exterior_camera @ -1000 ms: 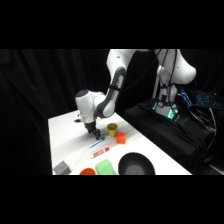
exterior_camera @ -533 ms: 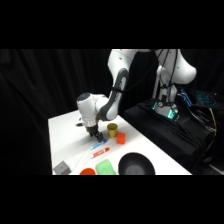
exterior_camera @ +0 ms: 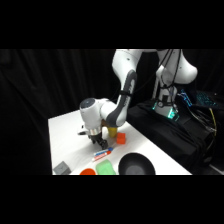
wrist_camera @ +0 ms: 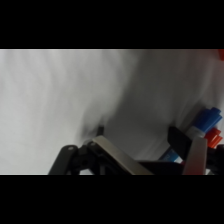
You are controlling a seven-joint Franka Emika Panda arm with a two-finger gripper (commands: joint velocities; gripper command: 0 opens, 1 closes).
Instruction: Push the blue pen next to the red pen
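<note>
Presently, the short thin blue pen (exterior_camera: 106, 150), white-barrelled with a blue cap, lies on the white table (exterior_camera: 67, 137) just below the gripper (exterior_camera: 97, 144), and the short red-orange pen (exterior_camera: 101, 156) lies directly alongside it on the near side; in the side view the two appear parallel and touching or very nearly so, though whether a gap remains cannot be settled. The wrist view agrees: the blue cap (wrist_camera: 207, 118) and a red end (wrist_camera: 215, 137) sit close together at the right edge, just past the right-hand finger (wrist_camera: 196, 150). On that evidence the push is judged largely accomplished; what is left, at most, is a slight closing nudge and clearing the arm. The gripper is low over the table at the pens' far side. Two fingers show with space between them and nothing gripped, so the claw is judged released, and contact with the blue pen cannot be confirmed. As to containers, a round black bowl (exterior_camera: 134, 164) stands at the near edge, its contents not discernible. A flat green item (exterior_camera: 104, 168) and a round red-orange item (exterior_camera: 87, 172) lie beside it; whether either is a vessel cannot be told. A small orange cube (exterior_camera: 120, 138) and a small grey block (exterior_camera: 62, 168) rest loose on the table, inside nothing.
</note>
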